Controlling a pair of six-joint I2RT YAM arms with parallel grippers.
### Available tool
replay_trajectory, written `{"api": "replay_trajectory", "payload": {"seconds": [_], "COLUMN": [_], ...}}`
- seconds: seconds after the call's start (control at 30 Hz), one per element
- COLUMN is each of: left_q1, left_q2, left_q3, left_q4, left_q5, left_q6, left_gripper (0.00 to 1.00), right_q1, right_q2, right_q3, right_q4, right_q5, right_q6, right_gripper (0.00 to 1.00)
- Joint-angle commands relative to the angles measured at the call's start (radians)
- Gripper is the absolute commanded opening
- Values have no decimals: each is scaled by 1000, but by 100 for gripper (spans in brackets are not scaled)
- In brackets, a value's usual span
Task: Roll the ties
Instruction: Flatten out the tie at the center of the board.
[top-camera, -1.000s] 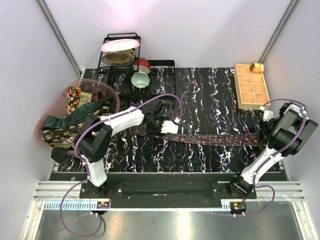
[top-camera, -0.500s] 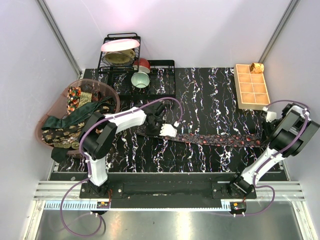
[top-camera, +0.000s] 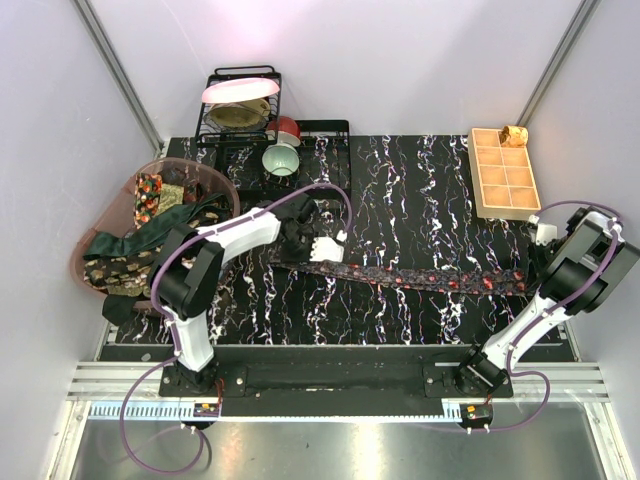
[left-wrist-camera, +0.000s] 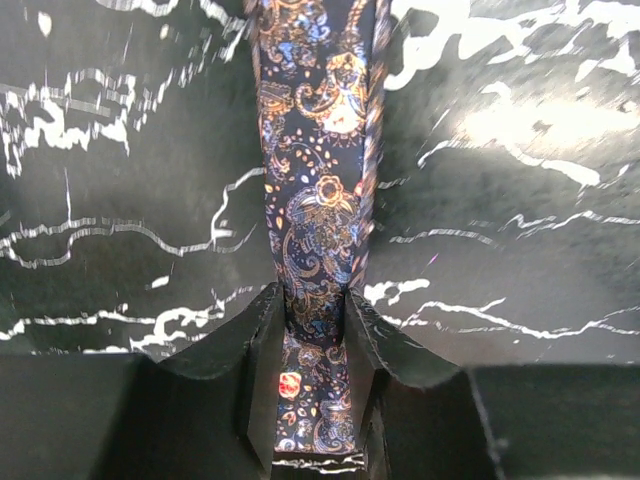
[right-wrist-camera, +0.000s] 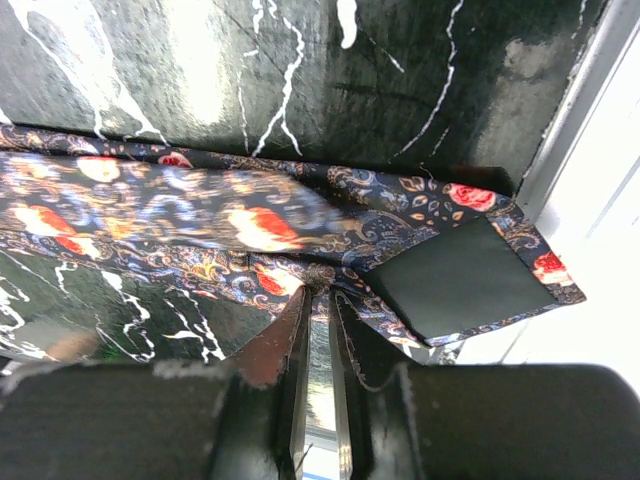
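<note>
A dark tie (top-camera: 420, 277) with red flowers and paisley lies stretched across the black marbled table, left to right. My left gripper (top-camera: 325, 248) sits over its narrow left end. In the left wrist view that narrow end (left-wrist-camera: 320, 200) runs between the fingers, and the left gripper (left-wrist-camera: 315, 300) is shut on it, pressing both edges. My right gripper (top-camera: 530, 272) is at the wide right end by the table's edge. The right wrist view shows the right gripper (right-wrist-camera: 320, 290) shut on the bunched edge of the tie (right-wrist-camera: 200, 215), whose dark lining is turned up beside it.
A pink basket (top-camera: 222, 180) at the left holds more ties, one dark green (top-camera: 130, 240) and one brown-gold patterned (top-camera: 150, 195). A black dish rack (top-camera: 240, 110) with a plate and bowls stands at the back. A tan gridded tray (top-camera: 505, 172) sits at the back right.
My left gripper has narrowed onto the tie's narrow end and shifted left and slightly back. The tie now lies straighter. The right gripper has kept its grip and barely moved.
</note>
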Motion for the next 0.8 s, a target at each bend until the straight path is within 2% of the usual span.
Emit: {"api": "replay_trajectory", "payload": {"seconds": [0.0, 0.23, 0.4, 0.47, 0.5, 0.53, 0.63, 0.7, 0.77], "left_q1": [25, 25, 23, 23, 23, 23, 22, 23, 22], "left_q2": [-13, 18, 9, 5, -1, -5, -41, -56, -53], "left_q3": [29, 65, 72, 75, 75, 71, 45, 39, 46], "left_q4": [-9, -8, -11, -14, -18, -19, -2, 9, 9], "left_q5": [17, 30, 85, 96, 102, 104, 110, 113, 107], "left_q6": [-13, -65, -141, -169, -183, -186, -191, -188, -191], "left_gripper": [33, 35, 51, 52, 54, 57, 70, 76, 77], "right_q1": [-18, -18, -18, -18, -18, -18, -18, -18, -18], "right_q2": [42, 56, 77, 77, 76, 68, 29, 9, 2], "right_q3": [-2, 10, 45, 48, 50, 53, 55, 61, 85], "right_q4": [135, 190, 199, 210, 212, 210, 193, 184, 160], "right_q5": [82, 128, 128, 125, 125, 118, 79, 53, 49], "right_q6": [-67, -138, -167, -192, -196, -202, -210, -201, -189], "right_gripper": [19, 20, 21, 24, 26, 33, 38, 39, 38]}}
